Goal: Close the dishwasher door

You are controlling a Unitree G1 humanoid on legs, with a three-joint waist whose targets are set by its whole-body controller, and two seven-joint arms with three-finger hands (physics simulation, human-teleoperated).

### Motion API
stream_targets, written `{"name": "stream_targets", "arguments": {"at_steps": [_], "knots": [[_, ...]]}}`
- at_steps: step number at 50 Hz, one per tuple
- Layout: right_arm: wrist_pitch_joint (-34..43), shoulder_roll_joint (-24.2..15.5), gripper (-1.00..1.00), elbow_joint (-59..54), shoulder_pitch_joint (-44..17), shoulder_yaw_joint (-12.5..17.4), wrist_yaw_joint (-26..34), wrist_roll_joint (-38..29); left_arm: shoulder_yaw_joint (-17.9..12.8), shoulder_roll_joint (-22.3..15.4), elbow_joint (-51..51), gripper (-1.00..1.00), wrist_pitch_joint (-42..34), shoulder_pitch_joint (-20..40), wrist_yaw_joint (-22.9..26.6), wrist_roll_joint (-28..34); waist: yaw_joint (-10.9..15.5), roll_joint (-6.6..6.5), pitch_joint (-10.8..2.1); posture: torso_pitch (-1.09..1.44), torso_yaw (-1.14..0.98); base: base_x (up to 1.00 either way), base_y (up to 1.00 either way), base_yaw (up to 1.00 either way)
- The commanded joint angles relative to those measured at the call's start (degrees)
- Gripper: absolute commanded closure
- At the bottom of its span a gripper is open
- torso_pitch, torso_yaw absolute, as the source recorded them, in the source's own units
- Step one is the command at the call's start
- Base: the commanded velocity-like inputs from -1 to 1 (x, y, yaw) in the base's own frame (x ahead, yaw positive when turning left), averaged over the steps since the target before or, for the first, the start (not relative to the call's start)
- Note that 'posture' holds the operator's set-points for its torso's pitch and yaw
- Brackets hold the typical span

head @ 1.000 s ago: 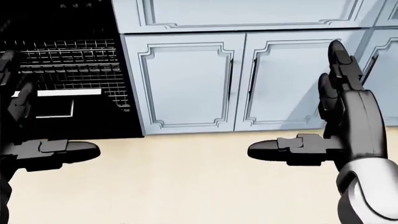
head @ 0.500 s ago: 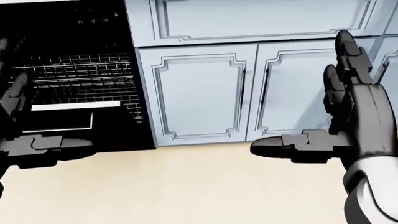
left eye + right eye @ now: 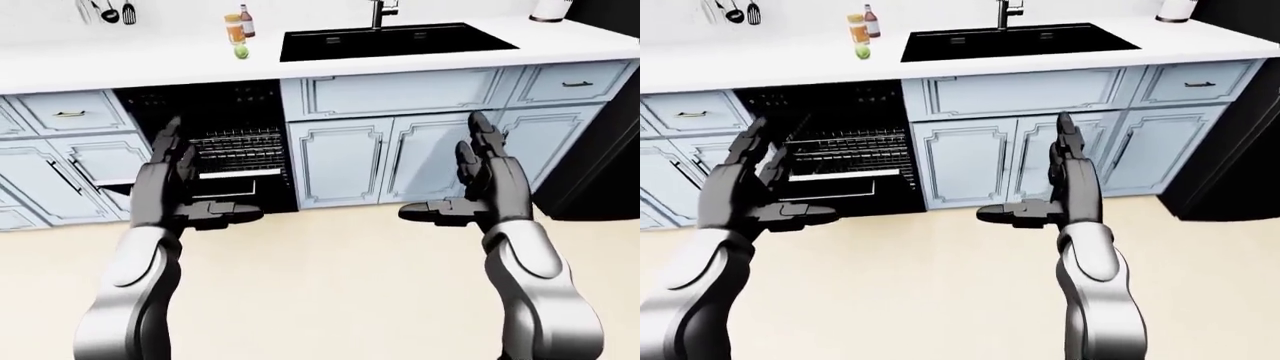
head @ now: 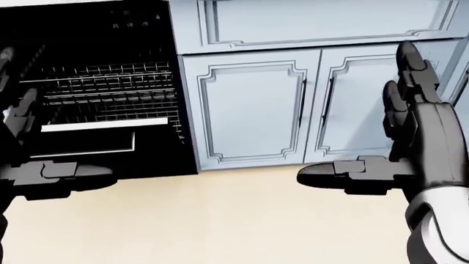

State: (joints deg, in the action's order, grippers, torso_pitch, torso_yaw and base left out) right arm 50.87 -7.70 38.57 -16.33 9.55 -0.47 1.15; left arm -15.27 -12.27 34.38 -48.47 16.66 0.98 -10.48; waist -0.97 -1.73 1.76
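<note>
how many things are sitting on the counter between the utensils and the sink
3, clustered left of the sink: an orange jar, a dark-capped bottle right of it, and a green fruit below them.

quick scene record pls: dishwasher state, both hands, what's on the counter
dishwasher: open cavity, wire rack visible, left of the sink cabinets in the left-eye view
left hand: open, raised before the dishwasher opening, touching nothing
right hand: open, empty, before the cabinet doors
counter: bottles, a green fruit, black sink with faucet
door contact: none yet

pale blue cabinets (image 3: 345, 161), white counter (image 3: 150, 71) (black sink (image 3: 395, 41)), beige floor (image 3: 330, 285).
</note>
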Motion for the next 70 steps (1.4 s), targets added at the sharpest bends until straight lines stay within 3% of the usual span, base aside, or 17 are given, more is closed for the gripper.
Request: {"name": "stream_targets", "arguments": {"at_steps": [1,3,4,12,16,17,20,24,28,41,50,52,54,55,68,69,70], "knots": [[-1.51,-0.02,-1.0,1.35,-1.25,-0.29,0.21,0.26,-0.87,-0.69,1.32,-1.0,1.27,0.99,-0.23,0.26,0.17,-0.23,-0.91,0.0,0.0,0.0,0.38,0.0],[-1.54,-0.03,-1.0,1.39,-1.2,-0.34,0.2,0.24,-0.89,-0.69,1.36,-1.0,1.14,1.09,-0.25,0.24,0.2,-4.79,-2.19,0.0,0.0,0.0,0.37,0.0],[-1.34,-0.07,-1.0,1.47,-1.27,-0.33,0.2,0.21,-0.76,-0.69,1.02,-1.0,1.49,0.98,-0.2,0.42,0.59,-2.16,-1.56,0.0,0.0,0.0,0.37,0.0],[-1.46,-0.14,-1.0,1.33,-1.33,-0.17,0.18,0.29,-0.8,-0.68,0.87,-1.0,1.59,0.96,-0.01,0.56,0.44,1.64,-0.54,0.0,0.0,0.0,0.37,0.0],[-2.06,-0.05,-1.0,0.8,-1.19,-0.36,0.18,0.18,-0.71,-0.65,1.11,-1.0,1.2,1.07,-0.09,0.61,0.3,6.34,-1.47,0.0,0.0,0.0,0.37,0.0],[-2.02,-0.05,-1.0,0.84,-1.16,-0.37,0.21,0.18,-0.79,-0.67,0.8,-1.0,1.59,1.0,0.04,0.63,-0.38,3.69,-0.78,0.0,0.0,0.0,0.38,0.0],[-1.53,-0.07,-1.0,1.26,-1.25,-0.34,0.18,0.18,-0.78,-0.67,0.78,-1.0,1.63,0.97,0.09,0.65,0.16,4.87,-1.85,0.0,0.0,0.0,0.37,0.0],[-1.67,-0.05,-1.0,1.12,-1.19,-0.35,0.21,0.14,-0.97,-0.73,1.02,-1.0,1.41,0.94,0.1,0.57,0.21,2.57,-0.81,0.0,0.0,0.0,0.38,0.0],[-1.52,-0.06,-1.0,1.14,-1.22,-0.33,0.2,0.1,-1.01,-0.73,1.03,-1.0,1.39,0.93,0.07,0.54,0.04,-4.55,-1.92,0.0,0.0,0.0,0.37,0.0],[-2.29,-0.25,-1.0,0.47,-1.1,0.04,0.41,0.34,-1.29,-0.92,1.53,-1.0,0.92,1.03,0.05,0.16,0.3,5.31,-0.9,0.0,0.0,0.0,0.37,0.0],[-2.88,-0.18,-1.0,0.09,-0.78,-0.08,0.55,0.15,-1.6,-1.18,1.78,-1.0,0.66,1.26,0.04,-0.11,0.14,2.04,-0.69,0.0,0.0,0.0,0.37,0.0],[-2.37,-0.18,-1.0,0.55,-0.88,-0.12,0.53,0.16,-1.37,-1.14,1.96,-1.0,0.59,1.19,-0.04,-0.03,-0.06,-0.53,-0.8,0.0,0.0,0.0,0.38,0.0],[-2.27,-0.2,-1.0,0.63,-0.97,-0.03,0.54,0.19,-1.39,-1.13,1.96,-1.0,0.52,1.24,-0.02,-0.04,0.37,-6.01,-2.28,0.0,0.0,0.0,0.37,0.0],[-2.74,-0.17,-1.0,0.28,-0.86,-0.05,0.59,0.19,-1.44,-1.14,1.98,-1.0,0.58,1.16,0.0,-0.03,0.52,-1.97,-0.77,0.0,0.0,0.0,0.38,0.0],[-2.72,-0.15,-1.0,0.38,-0.65,-0.14,0.6,0.03,-1.47,-1.15,2.32,-1.0,0.22,1.13,0.07,0.02,0.34,5.54,-0.91,0.0,0.0,0.0,0.37,0.0],[-2.46,-0.15,-1.0,0.58,-0.72,-0.14,0.58,0.02,-1.49,-1.14,2.27,-1.0,0.3,1.09,0.11,0.01,-0.3,3.63,-0.83,0.0,0.0,0.0,0.38,0.0],[-1.98,-0.18,-1.0,0.9,-0.89,-0.12,0.56,0.05,-1.48,-1.1,1.95,-1.0,0.71,1.01,0.17,0.07,0.39,4.77,-1.14,0.0,0.0,0.0,0.38,0.0]]}}
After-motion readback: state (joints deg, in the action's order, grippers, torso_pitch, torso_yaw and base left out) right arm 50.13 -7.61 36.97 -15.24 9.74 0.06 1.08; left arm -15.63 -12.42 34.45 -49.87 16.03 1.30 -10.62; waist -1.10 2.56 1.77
